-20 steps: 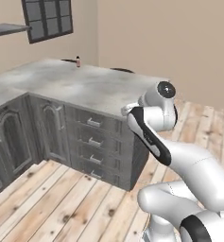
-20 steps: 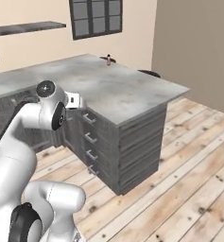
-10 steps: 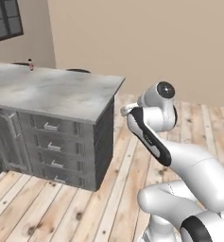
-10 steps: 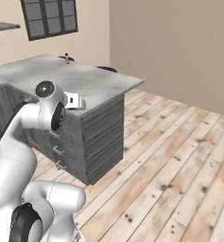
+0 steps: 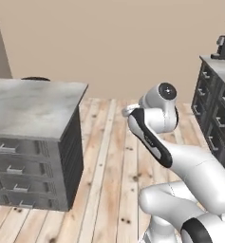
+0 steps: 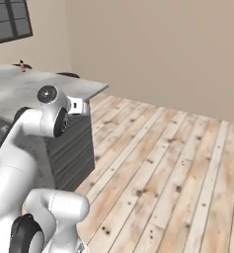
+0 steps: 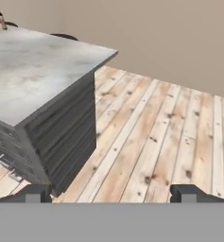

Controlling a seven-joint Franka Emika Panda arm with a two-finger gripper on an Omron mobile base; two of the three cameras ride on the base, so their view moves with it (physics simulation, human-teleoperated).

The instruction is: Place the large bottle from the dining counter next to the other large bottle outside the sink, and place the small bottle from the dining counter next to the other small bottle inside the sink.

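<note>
Currently, gripper (image 7: 111, 194) fully spread and empty, raised beside grey counter (image 7: 33, 71) corner, small bottle (image 7: 1, 21) at counter's far edge, plank floor (image 7: 160, 137) beyond counter.

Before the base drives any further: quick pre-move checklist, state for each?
1. Gripper open and empty: ok, fingertips stand wide apart in the hand view, nothing between them.
2. Arm tucked clear of the grey counter: ok, it stands apart from it in the left base view.
3. Wooden floor ahead free of obstacles: ok.
4. Bottles to fetch in sight: not ok, just a small reddish object at the counter's far edge, too small to identify.
5. Sink in sight: cannot tell.
6. Dark cabinets to the right: ok, well apart from the arm.
</note>
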